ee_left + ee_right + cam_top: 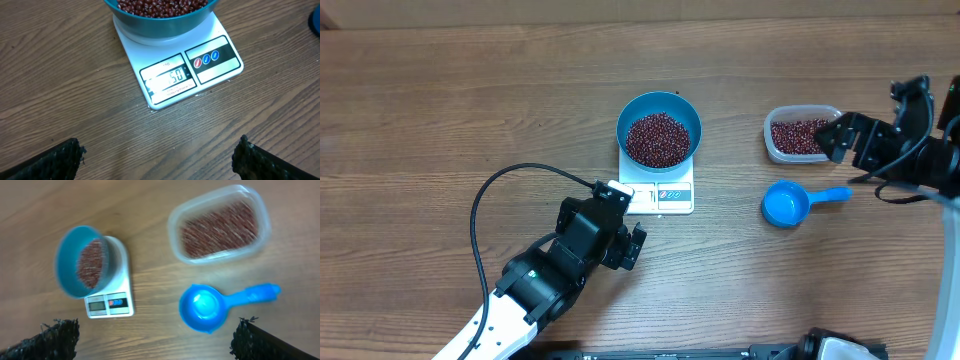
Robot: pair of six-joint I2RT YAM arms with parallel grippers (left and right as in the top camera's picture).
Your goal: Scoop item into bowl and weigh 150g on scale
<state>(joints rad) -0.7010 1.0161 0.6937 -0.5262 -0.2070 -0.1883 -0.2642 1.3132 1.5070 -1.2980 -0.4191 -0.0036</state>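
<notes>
Beans (658,138) are in neither hand. The left gripper (157,150), jaws spread and empty, hovers just in front of the scale (665,193). The right gripper (155,330), equally wide and empty, hangs near the clear tub (802,134) and the empty scoop (785,204). The beans lie in the blue bowl (621,125) on the scale, and more lie in the tub. The display ends in 50, but glare hides any leading digit. This looks like the weight check. If it is short, the right gripper must take the scoop's handle.
</notes>
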